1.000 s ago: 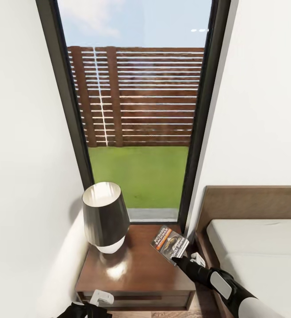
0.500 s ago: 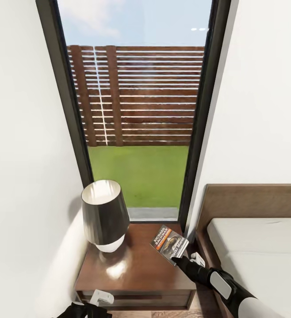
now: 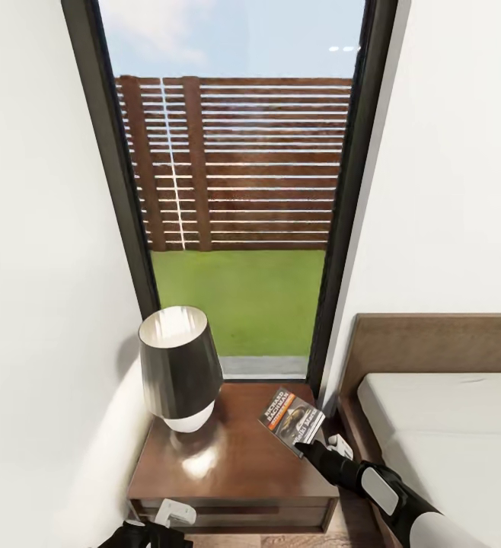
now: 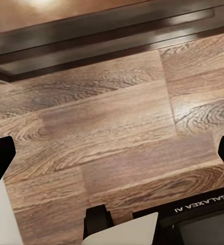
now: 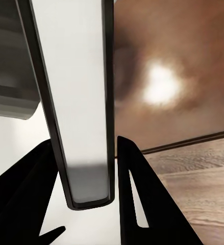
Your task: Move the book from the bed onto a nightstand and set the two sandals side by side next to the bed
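Left gripper [image 3: 170, 514] hangs low before the nightstand [image 3: 228, 464], over plank floor [image 4: 117, 132]; fingers spread, nothing held. Right gripper [image 5: 86, 168] is clamped on the book [image 3: 291, 419] at its near edge, holding it over the nightstand's right rear corner; seemingly placing it, contact unclear. Lamp [image 3: 179, 367] takes the left rear, so right side is free. Bed [image 3: 448, 426] just beside. Drawer closed, contents unseen. Beyond: window [image 3: 235, 190].

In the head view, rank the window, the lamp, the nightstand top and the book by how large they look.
1. window
2. nightstand top
3. lamp, though it sits nearer the camera than the window
4. book, held by the right gripper
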